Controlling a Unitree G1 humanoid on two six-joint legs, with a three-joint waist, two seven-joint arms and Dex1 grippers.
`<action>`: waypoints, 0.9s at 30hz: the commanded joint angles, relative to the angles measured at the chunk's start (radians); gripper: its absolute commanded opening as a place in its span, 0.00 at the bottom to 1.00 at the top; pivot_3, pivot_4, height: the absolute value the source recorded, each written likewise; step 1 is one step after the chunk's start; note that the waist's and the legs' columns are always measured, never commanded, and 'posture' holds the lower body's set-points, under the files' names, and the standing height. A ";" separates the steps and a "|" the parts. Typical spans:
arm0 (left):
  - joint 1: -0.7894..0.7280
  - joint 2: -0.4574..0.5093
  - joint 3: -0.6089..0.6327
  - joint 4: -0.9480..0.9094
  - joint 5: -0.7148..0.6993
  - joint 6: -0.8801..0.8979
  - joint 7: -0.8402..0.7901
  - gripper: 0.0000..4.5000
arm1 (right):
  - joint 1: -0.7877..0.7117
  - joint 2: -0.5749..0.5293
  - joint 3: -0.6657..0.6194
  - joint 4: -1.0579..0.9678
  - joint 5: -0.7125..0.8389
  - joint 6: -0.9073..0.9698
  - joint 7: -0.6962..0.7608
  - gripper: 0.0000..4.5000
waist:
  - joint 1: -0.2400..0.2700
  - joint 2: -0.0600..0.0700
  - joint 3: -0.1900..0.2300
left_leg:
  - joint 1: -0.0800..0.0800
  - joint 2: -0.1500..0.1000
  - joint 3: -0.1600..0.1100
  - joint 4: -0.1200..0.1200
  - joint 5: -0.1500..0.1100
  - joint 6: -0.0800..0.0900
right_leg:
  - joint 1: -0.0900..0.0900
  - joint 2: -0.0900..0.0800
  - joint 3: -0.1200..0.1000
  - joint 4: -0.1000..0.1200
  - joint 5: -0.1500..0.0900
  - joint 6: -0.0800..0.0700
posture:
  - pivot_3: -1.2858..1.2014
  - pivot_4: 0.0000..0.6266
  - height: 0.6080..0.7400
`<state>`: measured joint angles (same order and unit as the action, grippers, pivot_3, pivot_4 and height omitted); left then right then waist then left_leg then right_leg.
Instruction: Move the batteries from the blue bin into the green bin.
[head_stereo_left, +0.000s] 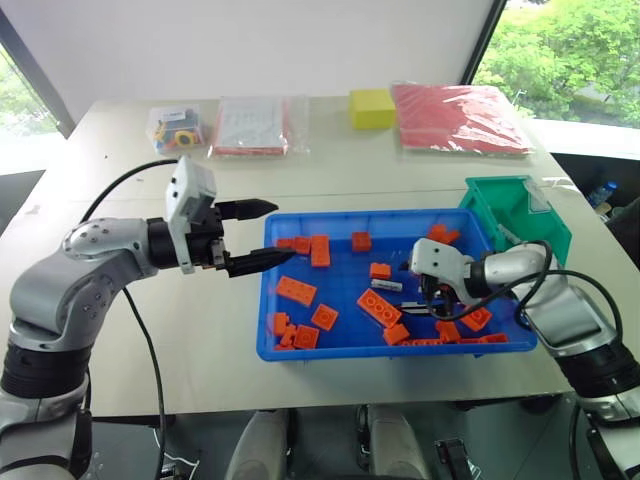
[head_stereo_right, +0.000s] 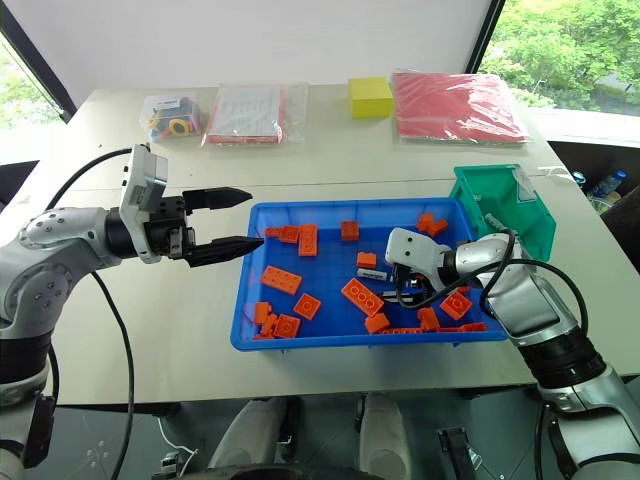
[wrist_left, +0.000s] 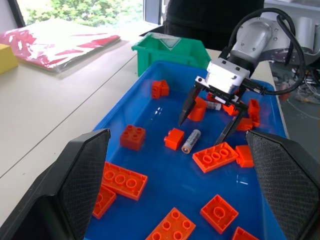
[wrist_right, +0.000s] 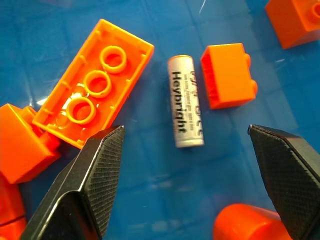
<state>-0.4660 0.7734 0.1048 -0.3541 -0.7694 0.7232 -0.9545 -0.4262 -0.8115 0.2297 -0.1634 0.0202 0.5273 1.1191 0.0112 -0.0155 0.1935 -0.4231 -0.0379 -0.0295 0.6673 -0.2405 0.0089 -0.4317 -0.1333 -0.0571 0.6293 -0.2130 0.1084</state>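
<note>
Right end effector (wrist_right: 185, 185) poised low inside the blue bin (head_stereo_left: 300, 352), fingers spread wide and grasping nothing. Seen between those two black fingers (wrist_right: 90, 180), directly ahead: one battery (wrist_right: 185, 108), silver with dark lettering, flat on the blue floor. Long axis running nearly along the pointing direction of the end effector, only a little tilted, so across the gap between the fingers lies the thin width, not the length. Probably a good line for closing on it, if lowered straight. Pressed close on either side: a small orange brick (wrist_right: 227, 75) almost touching one flank, and a long orange brick (wrist_right: 95, 90), studs-side hollow up, just beside the other. Judged risk: a finger landing on a brick instead of beside the battery.

Farther off, from the left wrist view, same battery (wrist_left: 191, 141) lying on the bin floor just before the right end effector (wrist_left: 209, 124), among scattered orange bricks.

Left end effector (head_stereo_left: 262, 235) held level over the near-left edge of the blue bin, fingers apart, empty, well apart from the battery. Clearly the right arm nearer.

Beyond, green bin (head_stereo_left: 510, 205) touching the far right corner of the blue bin, on the table (head_stereo_left: 400, 170); the destination, close behind the right arm.
</note>
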 joint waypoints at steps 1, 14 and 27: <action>-0.020 0.003 0.010 -0.010 0.004 -0.019 -0.007 1.00 | -0.005 0.018 -0.003 -0.011 0.006 0.011 -0.030 0.50 | 0.001 0.000 0.000 | 0.000 0.000 0.000 0.000 0.000 0.000 | 0.000 0.000 0.000 0.000 0.000 0.000 | 0.52 0.24 0.64; 0.005 0.012 0.012 -0.032 -0.006 -0.009 -0.028 1.00 | -0.024 0.004 -0.168 -0.150 0.151 0.240 -0.078 0.01 | 0.001 0.000 0.000 | -0.001 0.000 0.000 0.000 0.000 0.000 | 0.000 0.000 0.000 0.000 0.000 0.000 | 0.52 0.24 0.64; 0.030 0.015 0.012 -0.057 -0.023 -0.001 -0.042 1.00 | -0.074 -0.193 -0.443 0.170 0.091 0.209 -0.318 0.01 | -0.001 0.000 0.000 | -0.002 0.000 0.001 0.000 0.000 0.000 | -0.001 0.000 0.000 -0.001 -0.002 -0.003 | 0.52 0.24 0.64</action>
<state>-0.4241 0.7808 0.1019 -0.3940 -0.7771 0.7302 -0.9877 -0.4943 -0.9834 -0.1924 -0.0004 0.1259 0.7702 0.8190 0.0101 -0.0154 0.1936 -0.4248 -0.0380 -0.0286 0.6669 -0.2406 0.0090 -0.4329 -0.1337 -0.0571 0.6285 -0.2146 0.1054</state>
